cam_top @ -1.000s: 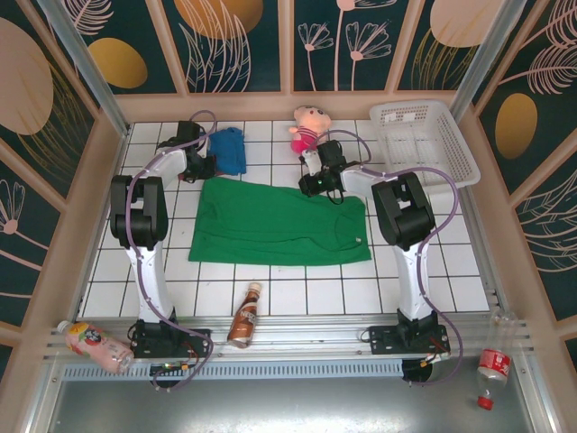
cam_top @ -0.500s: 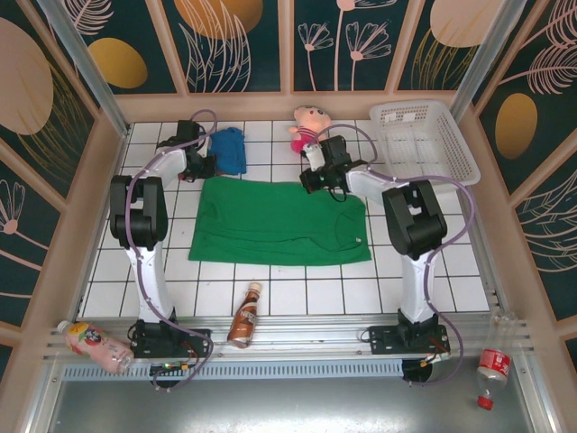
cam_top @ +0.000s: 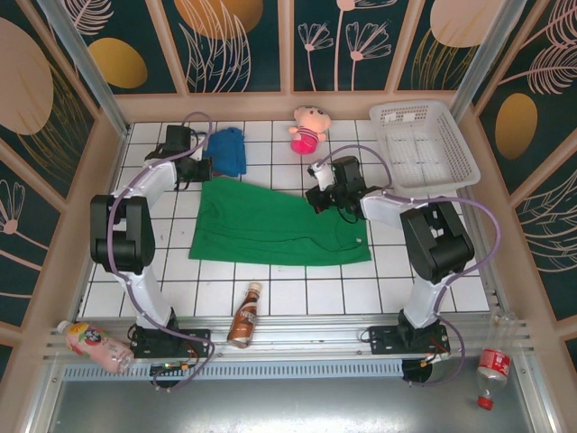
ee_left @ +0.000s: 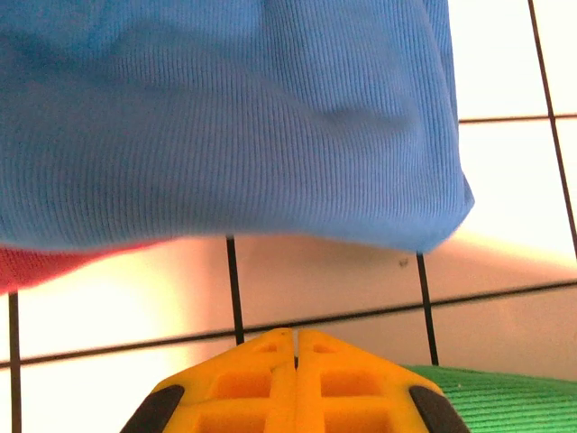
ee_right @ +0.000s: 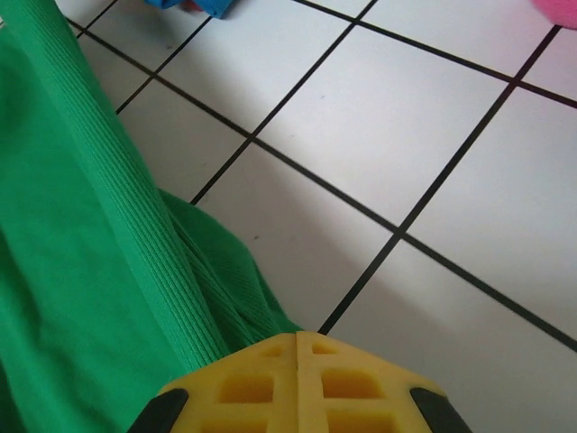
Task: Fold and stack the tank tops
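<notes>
Watching the right gripper (cam_top: 321,197) over the white tiled table (cam_top: 297,290): its yellow fingers (ee_right: 243,388) are pressing tight together, pinching a bunched fold at the far right edge of the green tank top (cam_top: 270,225). The rest of that top is lying spread flat across the middle of the table, its small white label (cam_top: 361,240) showing near the right-hand near corner. Over on the other side, the left gripper (cam_top: 198,170) is sitting clenched too, fingers almost meeting, right at the green top's far left corner. Green cloth is showing just beside the fingertips, but I cannot tell whether any of it is caught between them. Just beyond that gripper the blue tank top (cam_top: 230,151) is lying crumpled near the back wall, and a sliver of the maroon tank top (ee_left: 36,262) is peeking out from under it. The pink plush doll (cam_top: 308,129) is sitting at the back, the white basket (cam_top: 451,164) is resting in the far right corner, and a brown bottle (cam_top: 243,317) is lying by the near edge.
</notes>
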Tool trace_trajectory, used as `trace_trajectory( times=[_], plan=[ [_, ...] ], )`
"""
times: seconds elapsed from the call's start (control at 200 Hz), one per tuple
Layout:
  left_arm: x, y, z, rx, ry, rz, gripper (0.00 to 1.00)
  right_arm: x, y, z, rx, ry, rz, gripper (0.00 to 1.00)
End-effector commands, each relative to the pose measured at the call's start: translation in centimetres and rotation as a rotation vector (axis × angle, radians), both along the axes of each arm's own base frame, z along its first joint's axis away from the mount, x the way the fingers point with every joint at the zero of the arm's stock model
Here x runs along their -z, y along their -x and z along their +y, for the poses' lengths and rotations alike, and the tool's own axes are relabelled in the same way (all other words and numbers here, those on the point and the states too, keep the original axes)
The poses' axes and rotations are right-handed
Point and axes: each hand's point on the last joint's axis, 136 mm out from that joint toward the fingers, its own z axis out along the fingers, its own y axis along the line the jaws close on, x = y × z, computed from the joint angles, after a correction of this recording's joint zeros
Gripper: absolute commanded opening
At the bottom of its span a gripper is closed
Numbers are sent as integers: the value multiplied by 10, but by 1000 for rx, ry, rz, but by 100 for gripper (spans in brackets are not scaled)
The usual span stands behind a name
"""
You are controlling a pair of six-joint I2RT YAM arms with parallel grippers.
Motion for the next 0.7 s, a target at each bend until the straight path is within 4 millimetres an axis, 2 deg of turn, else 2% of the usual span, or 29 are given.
trace_trajectory(
  times=[0.0, 0.12, 0.3, 0.455, 0.57, 0.69],
  plan=[
    [2, 13, 2, 32, -33, 0, 0, -15, 13, 9, -53, -25, -52, 0],
    [14, 31, 7, 38, -68, 31, 0, -3, 28, 7, -62, -6, -24, 0],
    [32, 43, 28, -7, -183, 80, 0, 19, 42, 4, -49, 42, 3, 0],
    [44, 46, 43, -57, -252, 122, 0, 25, 37, -7, 8, 88, -20, 0],
    [50, 55, 36, -46, -206, 145, 0, 16, 36, -5, 9, 67, -52, 0],
    [67, 73, 27, -43, -151, 200, 0, 28, 44, -7, 3, 80, -18, 0]
  ],
)
